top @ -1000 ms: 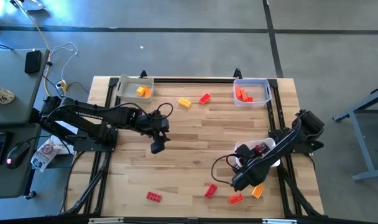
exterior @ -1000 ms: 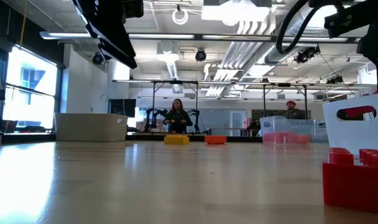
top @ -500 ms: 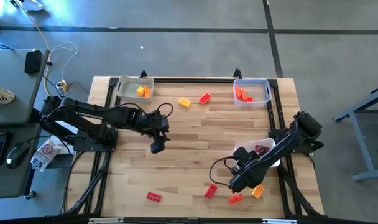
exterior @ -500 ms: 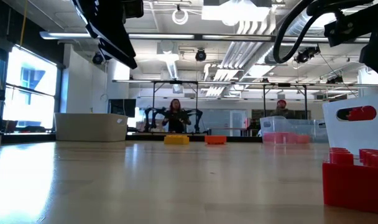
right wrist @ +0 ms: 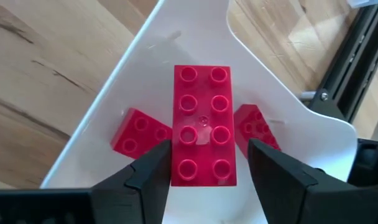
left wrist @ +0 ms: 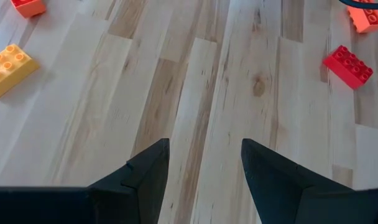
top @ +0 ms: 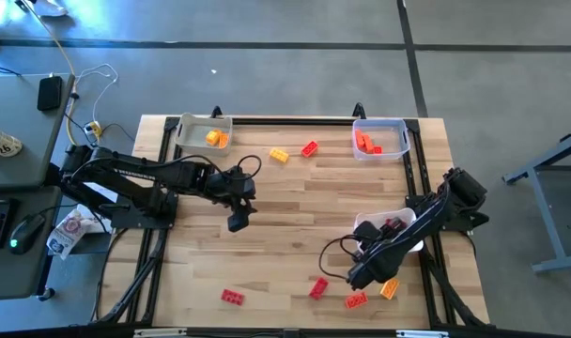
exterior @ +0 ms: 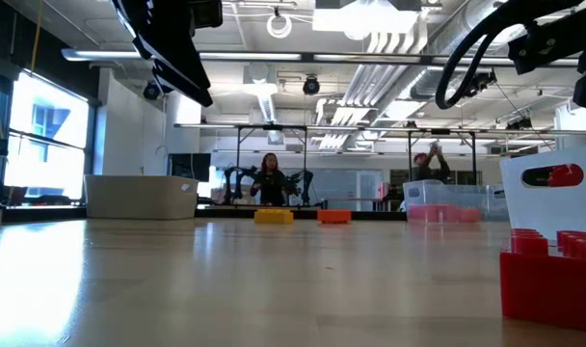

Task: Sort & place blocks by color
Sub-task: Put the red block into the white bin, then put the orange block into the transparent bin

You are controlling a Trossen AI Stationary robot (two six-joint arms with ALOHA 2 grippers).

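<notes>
A: Big open workshop behind, a pale wooden table [top: 285,225] in front. Where do the blocks stand?

B: Take the white tray [top: 384,228] as the mark. The right gripper [right wrist: 204,177] hangs over it with a long red brick [right wrist: 202,126] between its fingers, the jaws part open at its sides. I judge it has just been let go there because red goes in this tray: 2 more red bricks [right wrist: 139,134] already lie in it, on either side of the released one.

A: And the rest?

B: Loose ones lie just beyond the tray toward the near edge: a red [top: 318,287], an orange-red [top: 355,300] and a yellow-orange [top: 390,289]. Another red [top: 234,297] sits well away along that edge. Across the table from the tray, a clear bin [top: 379,138] holds orange-red pieces and a grey bin [top: 203,134] holds yellow and orange ones, with 2 loose blocks [top: 294,151] between them.

A: The left gripper [left wrist: 201,165]?

B: Waiting mid-table, well apart from the tray, jaws part open over bare wood, holding nothing.

A: What do the views add?

B: Only the right wrist view shows the release and the tray's contents; from above the arm covers them. The low view shows 1 red brick [exterior: 553,275] close up and people far behind.
</notes>
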